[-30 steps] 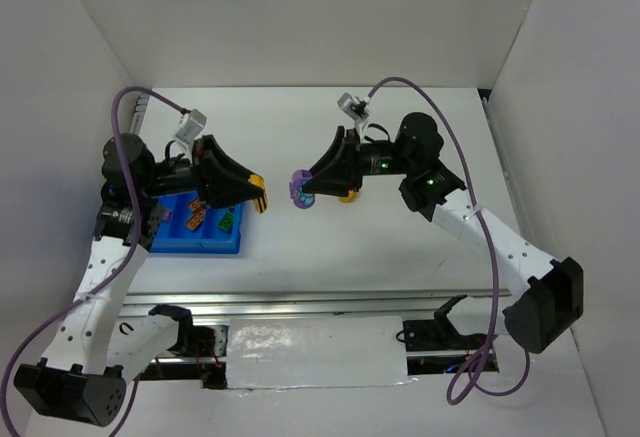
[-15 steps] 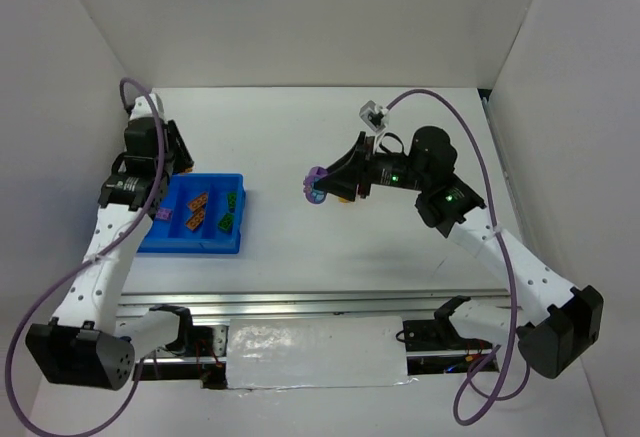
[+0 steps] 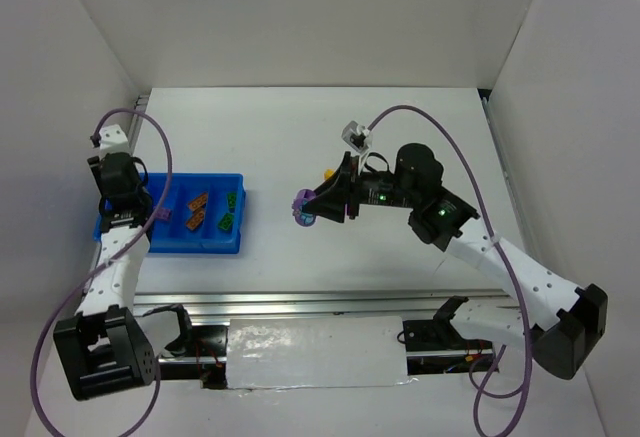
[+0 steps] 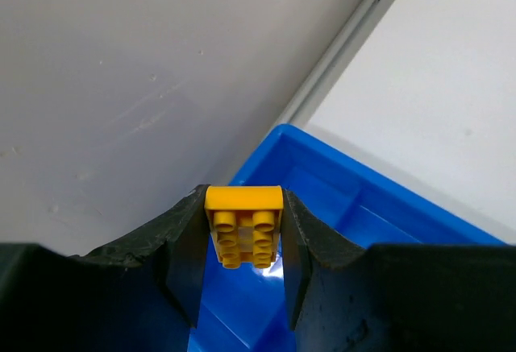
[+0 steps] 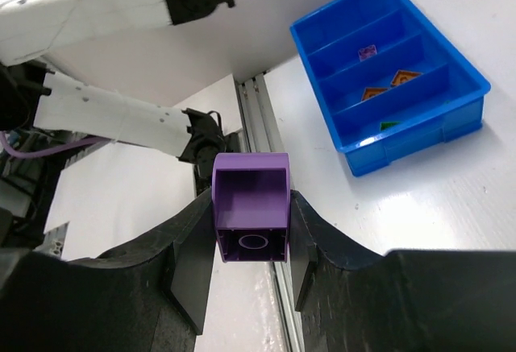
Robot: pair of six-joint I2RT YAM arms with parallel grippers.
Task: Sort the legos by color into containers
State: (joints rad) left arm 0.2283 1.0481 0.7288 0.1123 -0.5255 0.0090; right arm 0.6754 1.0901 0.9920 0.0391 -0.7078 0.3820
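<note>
Two grippers carry bricks. From above, the left gripper (image 3: 135,209) now hangs at the left end of the blue tray (image 3: 195,245), having swung off its right side (orange-red bricks (image 3: 198,200) and green bricks (image 3: 227,222) lie in its compartments). The right gripper (image 3: 312,207) stays well right of the tray with the purple brick (image 3: 302,203). On the left wrist we see the fingers clamped on a yellow brick (image 4: 243,227) above the tray's corner. On the right wrist the jaws pinch the purple brick, the tray far behind.

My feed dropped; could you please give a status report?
Left gripper shut on yellow lego, over blue tray. Right gripper shut on purple lego, away from tray. No obstruction seen.
</note>
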